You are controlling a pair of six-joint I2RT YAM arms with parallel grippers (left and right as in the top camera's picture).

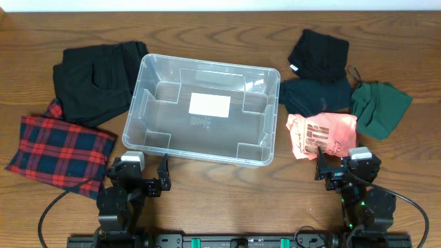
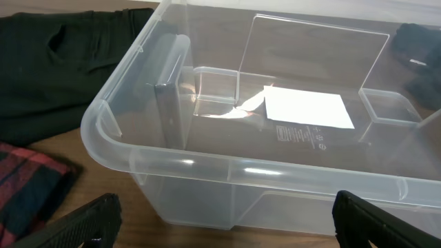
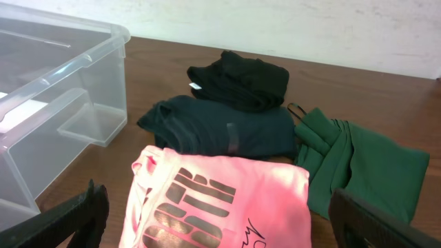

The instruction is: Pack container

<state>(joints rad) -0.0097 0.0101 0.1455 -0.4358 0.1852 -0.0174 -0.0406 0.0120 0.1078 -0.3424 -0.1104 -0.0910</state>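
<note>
Right gripper spread wide, nothing held; pink tee lies just ahead, the nearest item. Container sits mid-table, left of that arm, long axis running L-R, nothing in it yet. Left gripper is also wide, facing the container's near wall w/ plaid cloth beside it.

The large clear rectangular plastic container is smooth and glossy, and its rounded rim catches bright streaks of light. The white rectangular label on its base looks like matt paper. The brown wooden worktop shows wavy grain under a soft sheen. The red-and-black plaid cloth looks soft and matt, as do the black folded garment and the dark green folded cloth. The pink folded shirt is matt cloth with dark printed lettering.
</note>
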